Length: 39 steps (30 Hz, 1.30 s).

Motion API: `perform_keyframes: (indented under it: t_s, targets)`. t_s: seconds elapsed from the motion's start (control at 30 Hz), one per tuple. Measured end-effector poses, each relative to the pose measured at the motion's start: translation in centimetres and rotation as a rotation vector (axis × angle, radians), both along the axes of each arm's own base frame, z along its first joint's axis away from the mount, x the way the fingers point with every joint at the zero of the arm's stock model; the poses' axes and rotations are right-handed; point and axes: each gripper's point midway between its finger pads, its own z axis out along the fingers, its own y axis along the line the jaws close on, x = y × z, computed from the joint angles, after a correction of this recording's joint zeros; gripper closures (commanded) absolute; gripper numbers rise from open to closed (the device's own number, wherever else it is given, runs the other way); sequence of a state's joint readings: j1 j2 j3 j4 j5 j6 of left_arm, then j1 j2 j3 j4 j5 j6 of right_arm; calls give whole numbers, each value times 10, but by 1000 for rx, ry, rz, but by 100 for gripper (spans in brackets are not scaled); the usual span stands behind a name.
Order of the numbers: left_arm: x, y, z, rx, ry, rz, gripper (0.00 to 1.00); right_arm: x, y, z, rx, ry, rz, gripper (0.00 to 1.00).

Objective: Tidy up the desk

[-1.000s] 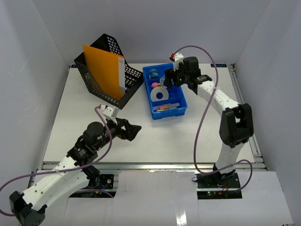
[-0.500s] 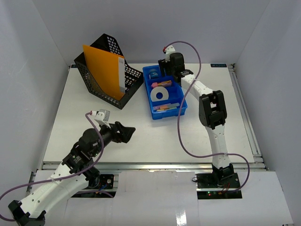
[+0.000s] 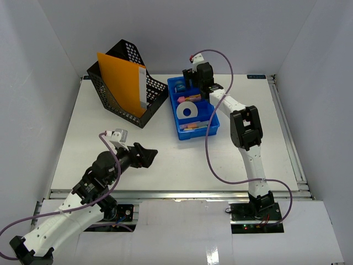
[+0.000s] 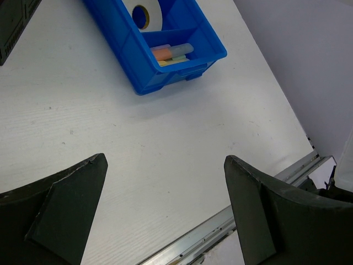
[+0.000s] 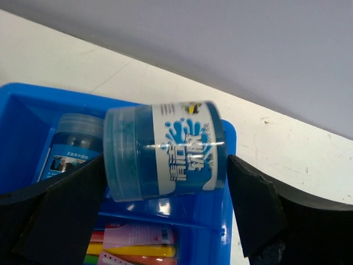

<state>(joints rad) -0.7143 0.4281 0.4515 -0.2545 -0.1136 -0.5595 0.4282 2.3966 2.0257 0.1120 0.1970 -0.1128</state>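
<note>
Right gripper [image 5: 165,163], poised over the far end of a blue plastic compartment tray [image 4: 165,78], stands with its jaws spread wide. A short translucent blue plastic jar with a white-and-blue label [image 5: 182,149] lies on its side, slightly tilted, between the two fingers. Each end of it is just beside a fingertip, and whether the pads press it cannot be told. Behind it a second blue jar [image 5: 69,146] lies in the tray's far compartment. The middle compartment holds a white roll of tape [image 3: 187,110]; the near one holds pastel marker pens [image 4: 172,52]. Left gripper [image 4: 164,160] hangs fully open and empty above bare tabletop near the front. The flat white rectangular desk [image 3: 253,138] carries the tray at its far centre. Just left of the tray stands a black mesh file holder [image 3: 157,95] containing an upright orange folder [image 3: 121,83]. A metal rail [image 3: 182,194] borders the desk's front edge.
</note>
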Motion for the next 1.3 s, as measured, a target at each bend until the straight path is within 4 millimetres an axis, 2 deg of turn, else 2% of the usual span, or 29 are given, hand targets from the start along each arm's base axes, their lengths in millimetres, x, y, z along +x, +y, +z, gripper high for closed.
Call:
perform_keyframes:
  t_s: [0.23,0.3,0.4,0.47,0.57,0.67,0.7,0.73,0.83,0.87,1.0,1.07,1.13,1.3]
  targets:
    - [-5,1,7,-33,-7,-8,2,-1,1,10,18,-33,4,10]
    - [-7,1,7,-37,-3,-13,2,-7,-1,12,18,-26,10,10]
    - [-9,1,7,-34,4,-20,2,-28,-3,27,27,-3,55,10]
    - [-10,2,9,-25,5,-24,2,-48,-3,45,45,13,115,10]
    - [-12,1,16,-14,-9,-39,2,-100,-11,83,115,57,254,10]
    - [-13,0,17,0,-18,-55,2,-153,-43,131,193,59,334,10]
    - [-14,0,16,8,-19,-62,2,-164,-60,147,220,26,332,10]
    - [-14,-1,15,15,-18,-70,2,-184,-77,153,236,20,331,10]
    - [-15,-3,12,35,-16,-90,2,-245,-127,148,261,35,261,10]
    - [-17,-4,11,37,-16,-102,2,-261,-138,144,257,32,236,10]
    - [-22,-9,13,33,-18,-140,2,-318,-156,106,224,94,177,10]
    - [-24,-10,14,26,-22,-156,2,-341,-166,90,200,115,137,10]
    - [-26,-10,17,19,-28,-163,2,-360,-175,83,180,112,97,10]
    - [-28,-10,20,9,-36,-165,2,-385,-192,98,153,24,31,10]
